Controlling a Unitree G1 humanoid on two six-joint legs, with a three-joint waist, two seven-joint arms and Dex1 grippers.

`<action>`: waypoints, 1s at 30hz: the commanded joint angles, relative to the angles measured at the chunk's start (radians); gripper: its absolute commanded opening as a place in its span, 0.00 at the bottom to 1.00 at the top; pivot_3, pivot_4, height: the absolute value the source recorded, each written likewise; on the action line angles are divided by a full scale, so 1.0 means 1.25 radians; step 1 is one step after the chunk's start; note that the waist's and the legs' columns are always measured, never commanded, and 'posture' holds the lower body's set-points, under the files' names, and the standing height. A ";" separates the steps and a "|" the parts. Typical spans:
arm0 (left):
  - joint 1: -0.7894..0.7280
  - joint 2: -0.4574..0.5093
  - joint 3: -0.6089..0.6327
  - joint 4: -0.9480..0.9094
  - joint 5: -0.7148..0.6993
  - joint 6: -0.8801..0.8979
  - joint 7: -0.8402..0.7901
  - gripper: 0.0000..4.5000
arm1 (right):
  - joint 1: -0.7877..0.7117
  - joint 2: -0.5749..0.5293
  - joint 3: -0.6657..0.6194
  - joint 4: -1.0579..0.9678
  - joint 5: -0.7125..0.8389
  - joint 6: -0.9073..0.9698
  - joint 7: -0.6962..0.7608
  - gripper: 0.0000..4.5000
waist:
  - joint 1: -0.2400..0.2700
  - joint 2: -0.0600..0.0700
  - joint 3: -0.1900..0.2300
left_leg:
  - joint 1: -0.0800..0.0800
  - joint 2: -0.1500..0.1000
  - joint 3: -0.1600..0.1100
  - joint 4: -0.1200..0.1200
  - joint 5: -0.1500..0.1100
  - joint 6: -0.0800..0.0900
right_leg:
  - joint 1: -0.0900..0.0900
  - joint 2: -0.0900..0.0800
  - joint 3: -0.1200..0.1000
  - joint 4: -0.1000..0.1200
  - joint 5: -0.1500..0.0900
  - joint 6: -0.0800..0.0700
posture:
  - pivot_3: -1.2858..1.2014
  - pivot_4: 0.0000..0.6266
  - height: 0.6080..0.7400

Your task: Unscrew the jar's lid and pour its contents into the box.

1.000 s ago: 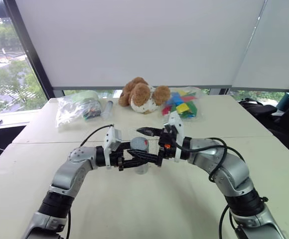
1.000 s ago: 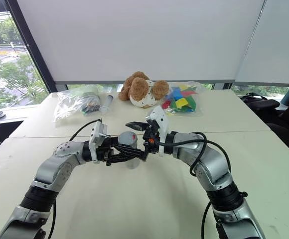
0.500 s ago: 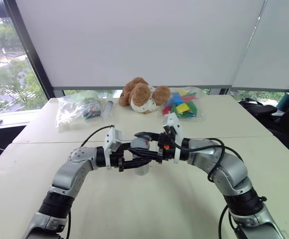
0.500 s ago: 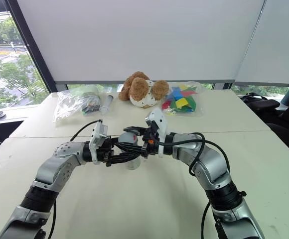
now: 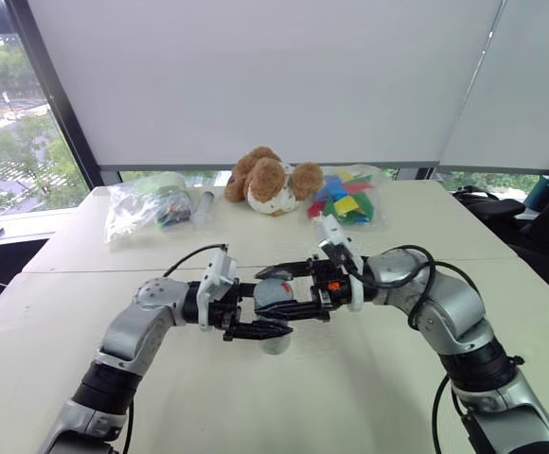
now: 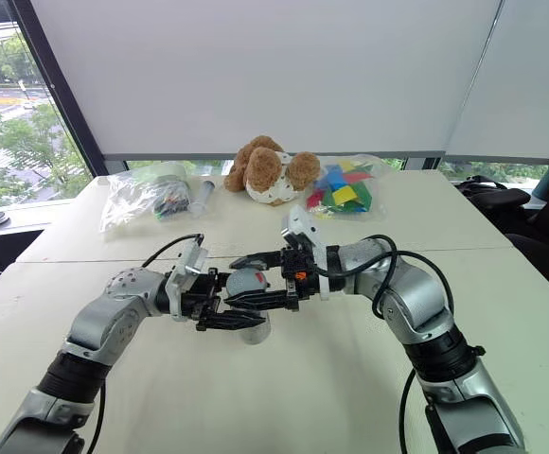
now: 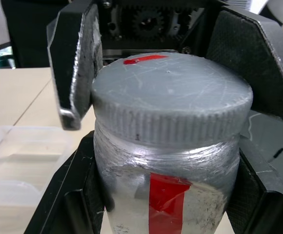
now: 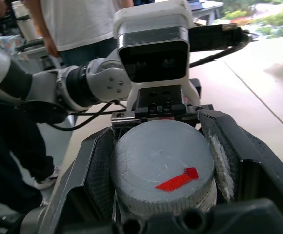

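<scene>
The silver-grey jar (image 7: 131,180) with a red stripe is held upright above the table between my two arms, in front of me. My left gripper (image 5: 260,327) is shut on the jar's body, one black finger on each side. The grey lid (image 7: 171,97) sits on top of the jar. My right gripper (image 5: 289,291) comes in from the right and is shut on the lid, its pads (image 8: 220,158) pressed against the lid's rim. The clear box (image 7: 14,161) lies on the table just behind the jar. The contents are hidden inside.
At the table's far edge lie a brown teddy bear (image 5: 267,180), a bag of colourful blocks (image 5: 345,199), a clear bag (image 5: 147,203) and a clear tube (image 5: 202,206). A person in a white shirt (image 8: 78,24) stands off to my left, past my left arm.
My right gripper, open above the lid a second ago, has shut on the lid and its wrist has turned. Both hands have drawn the jar a little nearer to me.
</scene>
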 commanded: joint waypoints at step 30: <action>0.002 -0.006 0.046 0.010 0.012 -0.022 0.092 0.54 | 0.022 0.126 -0.035 -0.034 -0.029 -0.016 -0.242 0.99 | 0.000 0.000 0.000 | 0.000 0.000 0.000 0.000 0.000 0.000 | -0.001 0.000 0.000 0.000 0.000 0.000 | 0.52 0.24 1.00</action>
